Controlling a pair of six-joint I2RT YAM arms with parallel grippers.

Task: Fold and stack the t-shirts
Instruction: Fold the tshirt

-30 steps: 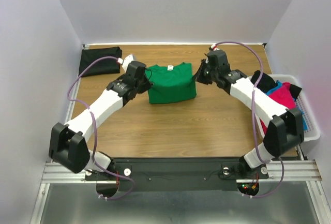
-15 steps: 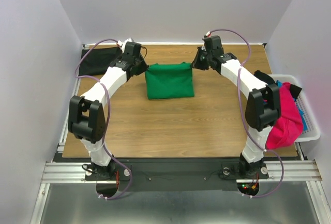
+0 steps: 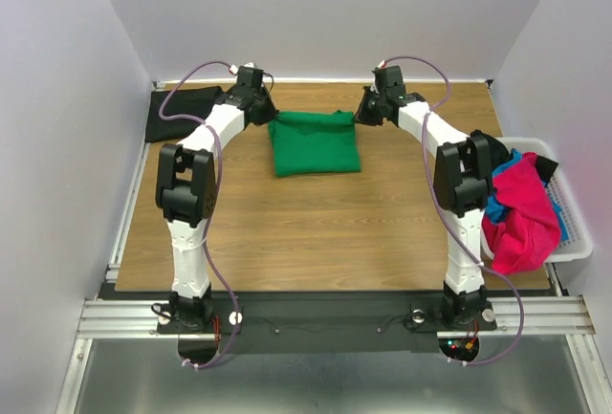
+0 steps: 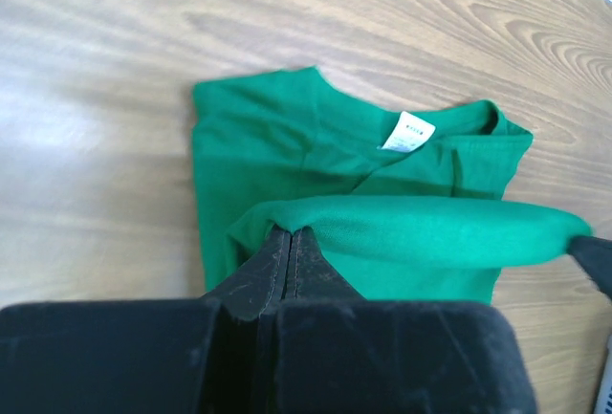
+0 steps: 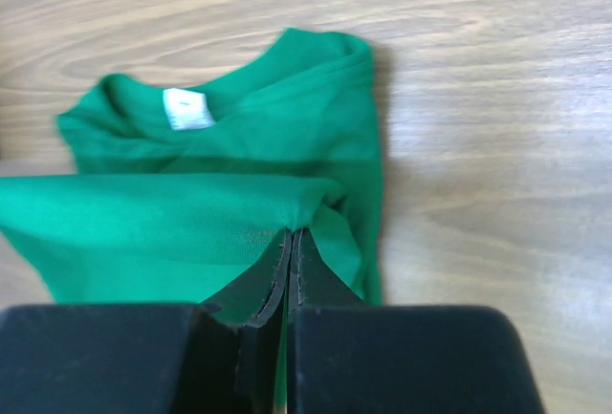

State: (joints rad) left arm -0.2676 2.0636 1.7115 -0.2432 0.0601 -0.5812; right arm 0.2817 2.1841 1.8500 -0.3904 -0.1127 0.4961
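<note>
The bright green t-shirt [image 3: 314, 146] lies partly folded at the far middle of the table. My left gripper [image 3: 271, 119] is shut on its far left corner and my right gripper [image 3: 360, 116] is shut on its far right corner. In the left wrist view the jaws [image 4: 290, 232] pinch a raised green fold stretched above the shirt [image 4: 277, 137], whose white neck label [image 4: 409, 132] shows. The right wrist view has the jaws [image 5: 292, 234] pinching the same fold above the collar and label [image 5: 186, 108]. A folded black t-shirt [image 3: 182, 113] lies at the far left.
A white plastic basket [image 3: 566, 218] stands at the table's right edge with magenta [image 3: 521, 213], blue and black cloth heaped in it and spilling over its near side. The back wall is close behind both grippers.
Both arms have stretched toward the far side, carrying the green shirt's pinched edge up and over the shirt to its far end. The shirt now looks shorter.
</note>
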